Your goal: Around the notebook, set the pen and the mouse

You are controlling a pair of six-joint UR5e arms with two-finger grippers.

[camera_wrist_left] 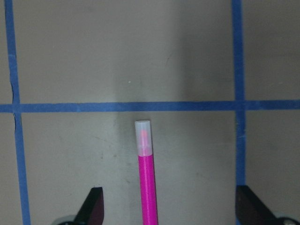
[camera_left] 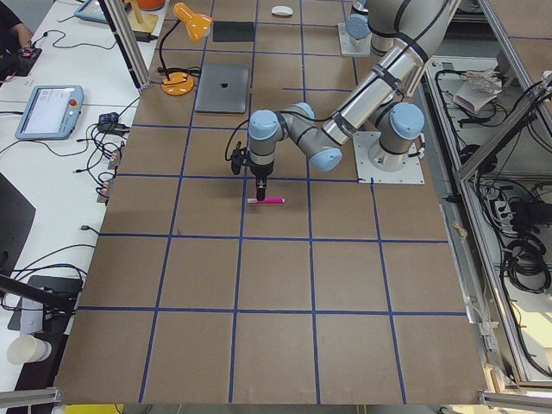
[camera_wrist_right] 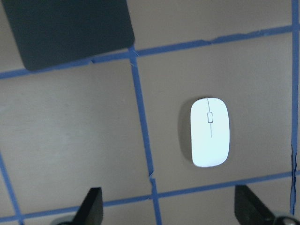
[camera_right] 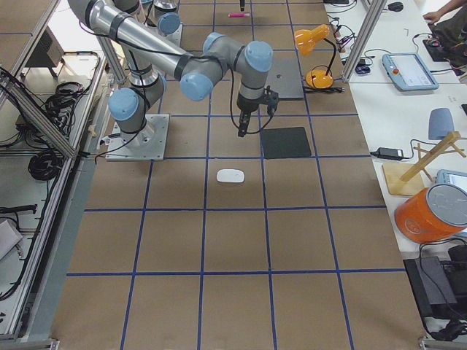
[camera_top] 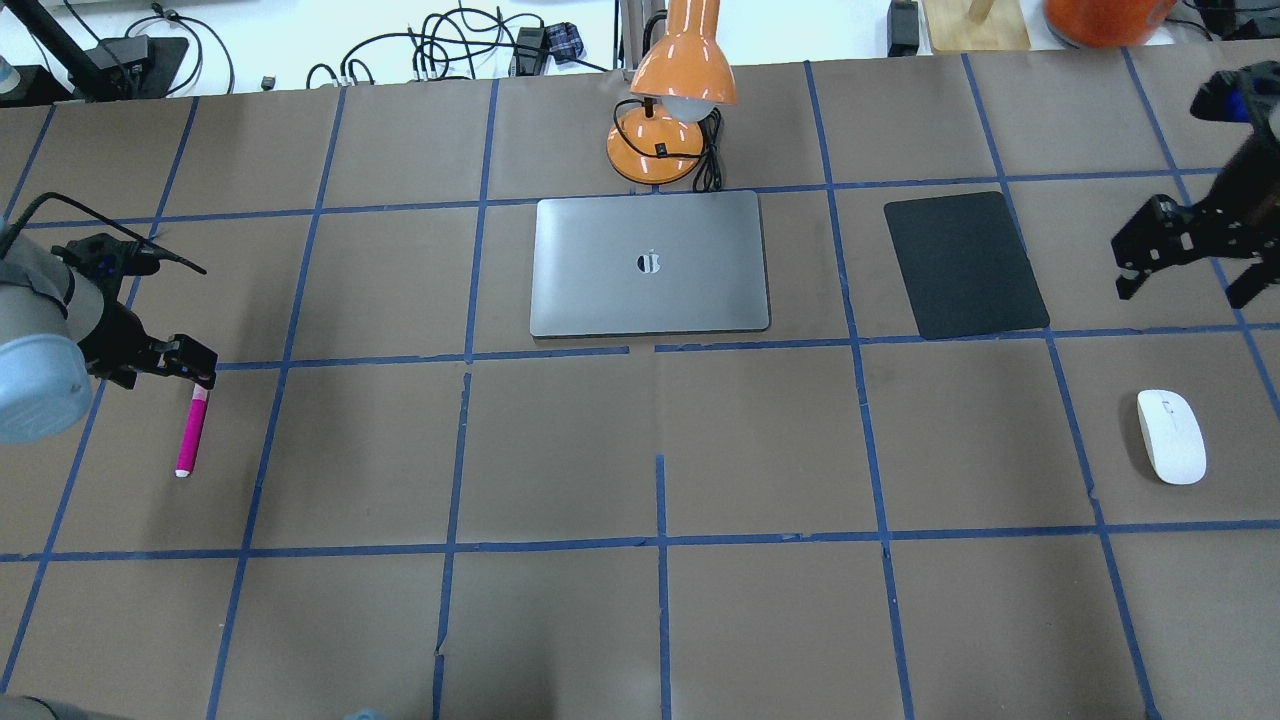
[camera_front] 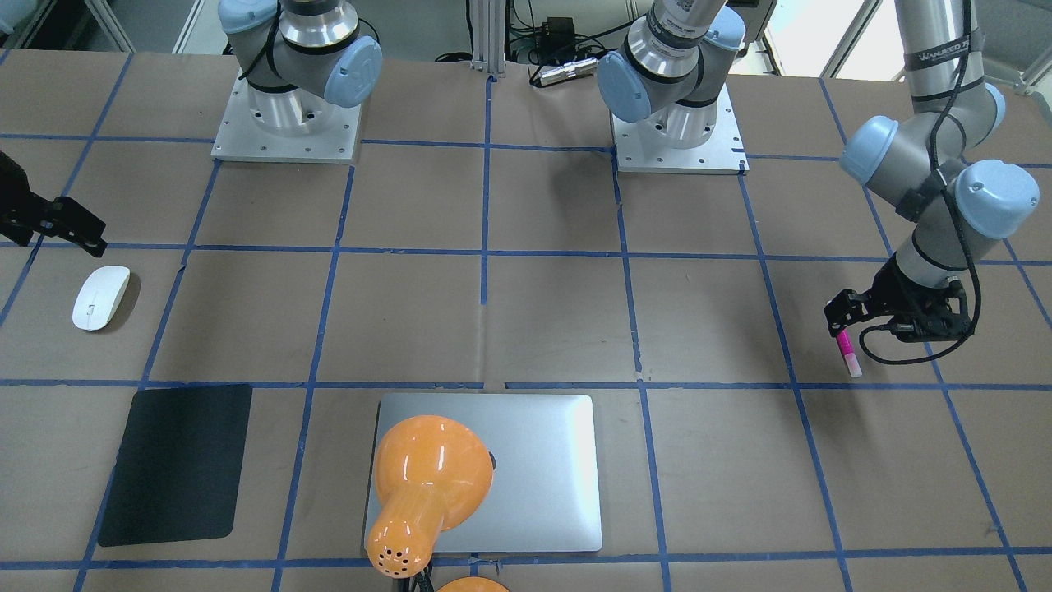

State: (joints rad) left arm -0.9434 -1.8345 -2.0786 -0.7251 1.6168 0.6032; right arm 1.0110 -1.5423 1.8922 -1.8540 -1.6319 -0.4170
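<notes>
Progress: nothing placed yet, by my read. Pen (camera_top: 191, 432) lies flat on the tabletop (camera_top: 660, 600), far out on the robot's left and well apart from the notebook (camera_top: 650, 263). Mouse (camera_top: 1171, 436) sits far out on the right, also well apart, with a black mat (camera_top: 965, 265) between it and the notebook. Notebook is closed at the far middle, lamp (camera_top: 668, 120) just beside its far edge. Both moves are left: grab, carry in, set down next to the notebook.

Left jaws: wide apart, straddling the pen's magenta end. In the wrist view the pen runs up the gap, slightly off centre, and neither finger touches it. Low over the tabletop, looks lined up for a pinch. Holding nothing.

Right jaws: also wide apart, empty, hanging above the tabletop near the mat. Mouse shows in the wrist view but ahead and to one side, not between the fingers. I judge that arm must shift over the mouse before descending.
</notes>
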